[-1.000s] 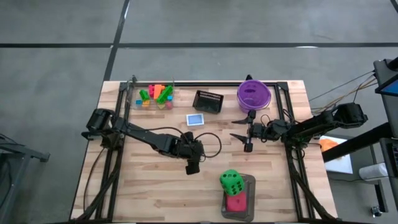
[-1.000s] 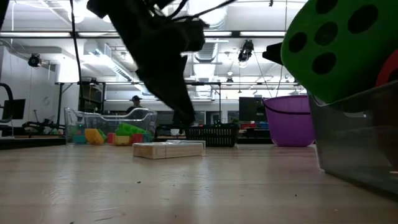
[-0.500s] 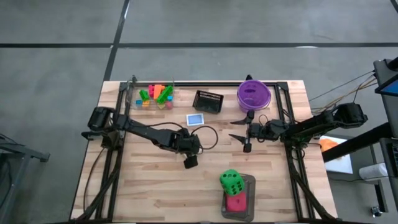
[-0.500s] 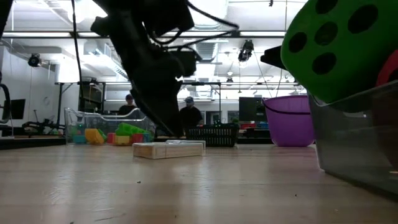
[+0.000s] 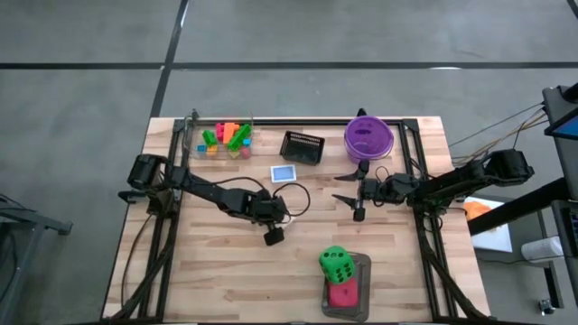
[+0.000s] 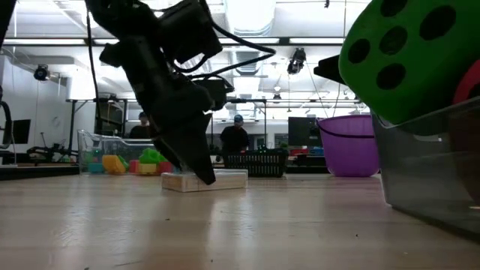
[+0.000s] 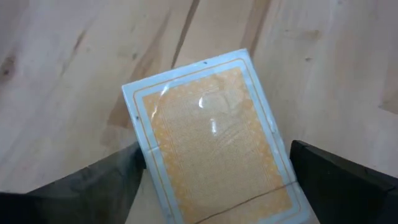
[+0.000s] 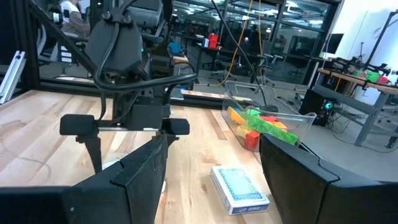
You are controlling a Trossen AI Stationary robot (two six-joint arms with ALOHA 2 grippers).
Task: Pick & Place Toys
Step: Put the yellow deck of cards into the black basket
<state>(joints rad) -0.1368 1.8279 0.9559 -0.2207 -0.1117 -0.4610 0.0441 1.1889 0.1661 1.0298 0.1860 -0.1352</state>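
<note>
My left gripper (image 5: 270, 236) is near the middle of the table, open over a flat orange-backed card (image 7: 211, 137), which shows best in the left wrist view. In the low view the gripper (image 6: 201, 174) points down, above the wood. My right gripper (image 5: 343, 187) is open and empty, right of centre, in front of the purple bowl (image 5: 368, 137). A blue card pack (image 5: 284, 173) lies flat on the table. Bright bricks (image 5: 226, 137) lie in a clear tray at the far left. A green die (image 5: 336, 264) sits on a red die (image 5: 341, 294) in a grey bin. My left gripper has the orange-backed card between its two fingers, one finger (image 7: 118, 180) at each long edge (image 7: 144, 163). The fingers point down at the table and the card's back faces the wrist camera. The card's near end is out of the picture.
A black mesh basket (image 5: 302, 146) stands at the far middle, between the brick tray and the purple bowl. The grey bin (image 5: 358, 298) with the dice stands at the near edge. Open wood lies at the near left. People stand in the room behind (image 6: 236, 139).
My left gripper has gone toward the table's left edge and a little toward the far edge, and has come down closer to the wood. My right arm has kept still.
</note>
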